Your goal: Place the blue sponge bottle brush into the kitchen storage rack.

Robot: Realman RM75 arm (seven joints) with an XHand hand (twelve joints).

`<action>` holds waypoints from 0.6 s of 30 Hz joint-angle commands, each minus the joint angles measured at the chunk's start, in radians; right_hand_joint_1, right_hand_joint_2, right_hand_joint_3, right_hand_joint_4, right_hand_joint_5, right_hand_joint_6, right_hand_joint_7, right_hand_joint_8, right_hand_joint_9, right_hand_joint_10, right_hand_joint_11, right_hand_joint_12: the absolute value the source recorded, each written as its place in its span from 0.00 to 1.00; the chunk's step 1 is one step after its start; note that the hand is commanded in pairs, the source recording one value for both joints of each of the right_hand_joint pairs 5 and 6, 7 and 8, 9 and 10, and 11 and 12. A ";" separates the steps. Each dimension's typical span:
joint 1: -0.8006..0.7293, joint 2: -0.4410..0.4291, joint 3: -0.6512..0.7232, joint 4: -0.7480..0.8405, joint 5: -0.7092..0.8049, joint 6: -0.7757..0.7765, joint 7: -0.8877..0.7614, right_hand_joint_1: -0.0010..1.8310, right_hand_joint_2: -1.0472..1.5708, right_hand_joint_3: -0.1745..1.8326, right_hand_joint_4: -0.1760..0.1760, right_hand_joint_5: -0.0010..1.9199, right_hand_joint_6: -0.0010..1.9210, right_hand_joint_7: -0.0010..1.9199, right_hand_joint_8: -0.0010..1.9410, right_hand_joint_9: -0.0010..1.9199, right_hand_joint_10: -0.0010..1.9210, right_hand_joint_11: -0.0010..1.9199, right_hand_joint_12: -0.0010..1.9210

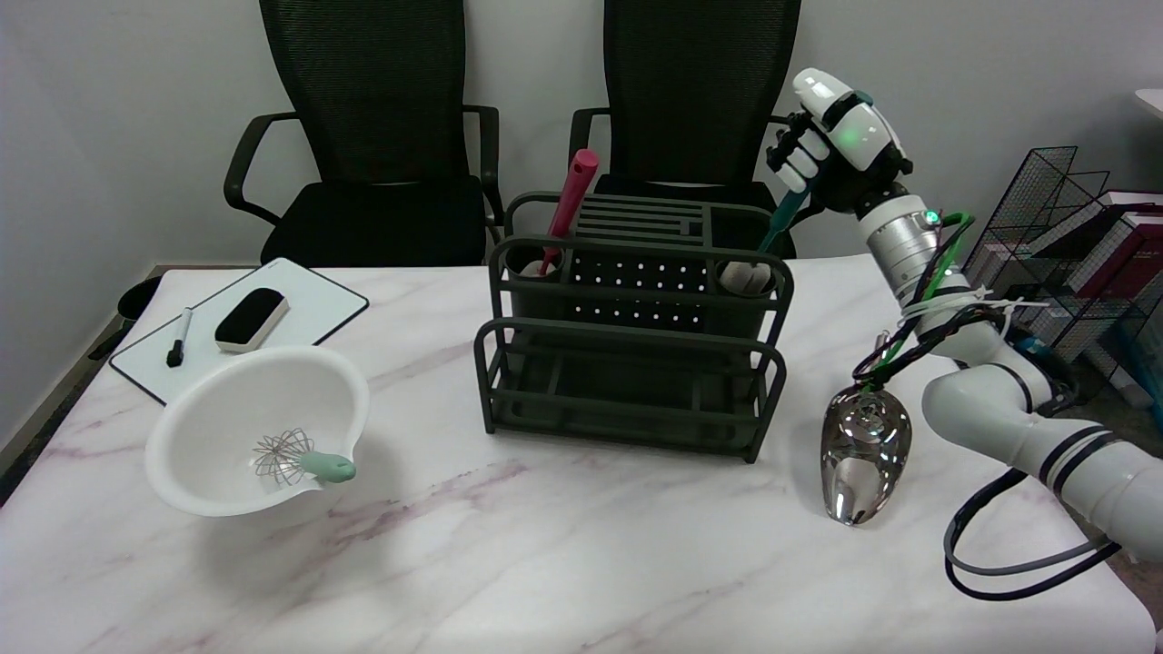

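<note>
- Bench: marble-look top carrying everything; the rack is sitting mid-bench toward the far side.
- Kitchen storage rack: dark green, rigid, with round cup holders at its back left and back right. A red-handled utensil is standing tilted in the left cup.
- Right robot hand: hanging above the rack's right rear corner, fingers clenching the top of the brush handle.
- Blue sponge bottle brush: teal handle slanting down from the hand into the right cup holder. A pale lump in that cup is probably the sponge head; can't tell if it's seated.
- Handling, judging by looks: light, stiff plastic handle, soft squashy head that may be snagging on the cup rim. The smooth handle could be slipping or pivoting in a top-end grip; gripping lower would be steadier.
</note>
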 commanded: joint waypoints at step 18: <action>0.004 -0.012 -0.019 -0.022 -0.008 0.139 -0.008 0.61 0.39 0.62 0.50 0.24 0.24 0.53 0.53 0.37 0.37 0.30 0.30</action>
